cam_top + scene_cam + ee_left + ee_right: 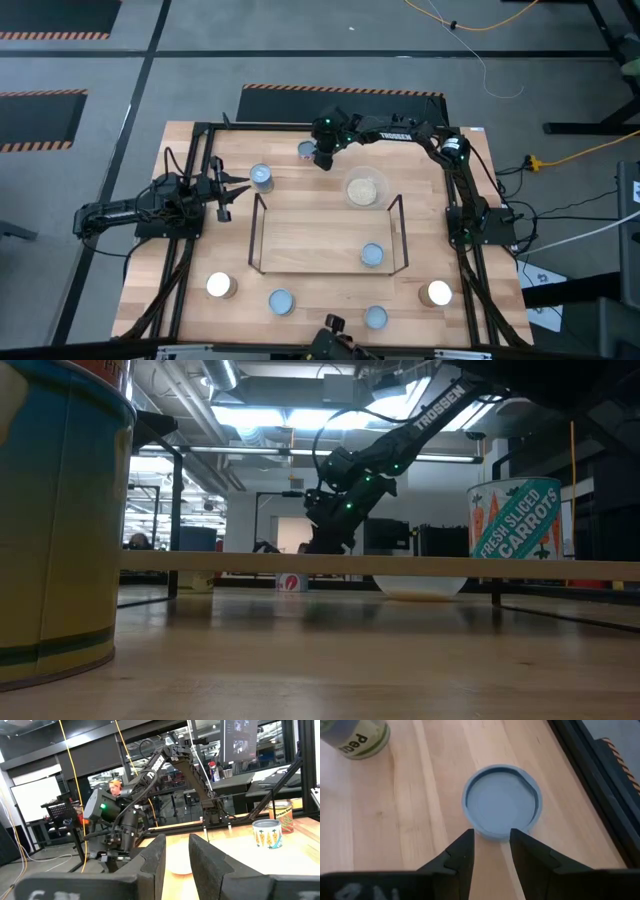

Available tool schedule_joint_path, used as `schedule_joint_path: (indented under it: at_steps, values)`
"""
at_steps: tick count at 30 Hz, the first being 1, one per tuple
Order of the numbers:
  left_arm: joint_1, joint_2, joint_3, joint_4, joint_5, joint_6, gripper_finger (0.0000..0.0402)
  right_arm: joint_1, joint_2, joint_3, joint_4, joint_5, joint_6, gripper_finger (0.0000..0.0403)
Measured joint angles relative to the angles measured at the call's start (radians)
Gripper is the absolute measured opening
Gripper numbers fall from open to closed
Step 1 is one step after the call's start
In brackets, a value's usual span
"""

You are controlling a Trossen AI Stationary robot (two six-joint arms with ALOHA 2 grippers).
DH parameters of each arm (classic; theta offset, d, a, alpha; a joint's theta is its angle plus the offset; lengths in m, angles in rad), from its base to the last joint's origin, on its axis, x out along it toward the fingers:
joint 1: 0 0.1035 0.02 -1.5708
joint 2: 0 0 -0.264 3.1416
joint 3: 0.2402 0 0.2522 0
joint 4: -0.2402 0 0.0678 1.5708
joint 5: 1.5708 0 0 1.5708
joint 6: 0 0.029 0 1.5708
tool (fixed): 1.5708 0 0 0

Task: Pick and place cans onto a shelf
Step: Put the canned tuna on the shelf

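Can (502, 802) stands upright just below the right hand (491, 845), fingers slightly apart; rigid, smooth metal, likely weighty; grip its round sides.

1. Wooden desk (300, 235), light planks, edged by a black frame (200, 135).
2. Clear round dish (367, 188) with tan contents on the desk's far half; in the low view it shows as a pale bowl (420, 587).
3. Grey floor with orange-black striped mats (45, 35).
4. Yellow cable (590, 152) and white cable (480, 60) on the floor.
5. Person's head (116, 785) in the room behind, left wrist view.
6. Whiteboard (35, 797) at the room's side.
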Motion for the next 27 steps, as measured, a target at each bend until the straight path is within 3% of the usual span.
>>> schedule_joint_path:
  at_steps: [7, 14, 27]
  values:
    - [0.0, 0.0, 0.0, 0.0, 0.0, 0.0, 0.0078, -0.009, 0.0, 0.0, 0.049, -0.113, 0.076, 0.0131]
    - [0.0, 0.0, 0.0, 0.0, 0.0, 0.0, 0.0078, -0.039, 0.014, 0.0, 0.047, -0.113, 0.172, 0.0131]
    - [0.0, 0.0, 0.0, 0.001, -0.009, 0.0, 0.0078, -0.043, 0.045, 0.001, 0.066, -0.14, 0.174, 0.0131]
